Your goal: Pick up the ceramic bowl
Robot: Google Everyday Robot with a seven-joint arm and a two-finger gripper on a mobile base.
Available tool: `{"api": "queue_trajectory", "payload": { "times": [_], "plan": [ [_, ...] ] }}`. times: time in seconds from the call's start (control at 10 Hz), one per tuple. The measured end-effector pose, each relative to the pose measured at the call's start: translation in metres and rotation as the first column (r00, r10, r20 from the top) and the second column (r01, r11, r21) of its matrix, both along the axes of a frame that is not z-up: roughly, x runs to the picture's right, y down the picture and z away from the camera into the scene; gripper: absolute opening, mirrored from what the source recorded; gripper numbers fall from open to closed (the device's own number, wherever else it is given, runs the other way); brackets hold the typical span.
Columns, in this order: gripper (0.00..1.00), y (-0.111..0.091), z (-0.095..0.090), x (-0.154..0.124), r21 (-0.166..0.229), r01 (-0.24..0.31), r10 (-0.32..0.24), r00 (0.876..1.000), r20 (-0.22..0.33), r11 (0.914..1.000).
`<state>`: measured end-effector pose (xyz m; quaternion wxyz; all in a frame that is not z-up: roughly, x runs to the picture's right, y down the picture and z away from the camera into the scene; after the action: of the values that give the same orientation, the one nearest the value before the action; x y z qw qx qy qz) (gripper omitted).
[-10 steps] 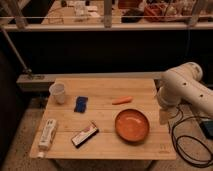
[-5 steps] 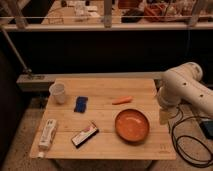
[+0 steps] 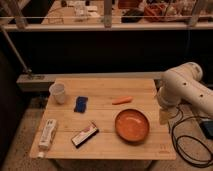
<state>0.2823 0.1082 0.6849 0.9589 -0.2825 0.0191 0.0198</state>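
The ceramic bowl point(image 3: 132, 125) is round, shallow and glossy orange-red. It sits upright on the wooden table point(image 3: 105, 87), toward the front right. My white arm point(image 3: 182, 90) hangs over the table's right edge. The gripper point(image 3: 164, 116) points down beside that edge, just right of the bowl and apart from it. It holds nothing that I can see.
A small white cup point(image 3: 58, 93) stands at the back left. A blue object point(image 3: 80, 104), a small orange stick point(image 3: 122, 100), a dark snack bar point(image 3: 84, 134) and a white carton point(image 3: 48, 133) lie on the table. Cables point(image 3: 192, 147) trail on the floor at right. A dark wall and rail stand behind.
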Motion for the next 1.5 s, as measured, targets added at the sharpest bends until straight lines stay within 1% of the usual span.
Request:
{"api": "queue_trajectory", "payload": {
  "times": [0.1, 0.3, 0.6, 0.8, 1.2, 1.5],
  "plan": [
    [0.80, 0.002, 0.002, 0.000, 0.004, 0.017, -0.017, 1.000, 0.005, 0.9998],
    [0.80, 0.012, 0.011, -0.003, 0.011, 0.078, -0.079, 0.996, 0.030, 0.9969],
    [0.80, 0.016, 0.013, -0.005, 0.020, 0.114, -0.115, 0.992, 0.042, 0.9933],
    [0.80, 0.021, 0.018, -0.007, 0.026, 0.150, -0.152, 0.987, 0.061, 0.9883],
    [0.80, 0.028, 0.023, -0.008, 0.036, 0.200, -0.202, 0.976, 0.082, 0.9791],
    [0.80, 0.033, 0.026, -0.010, 0.050, 0.244, -0.248, 0.963, 0.105, 0.9685]
  ]
}}
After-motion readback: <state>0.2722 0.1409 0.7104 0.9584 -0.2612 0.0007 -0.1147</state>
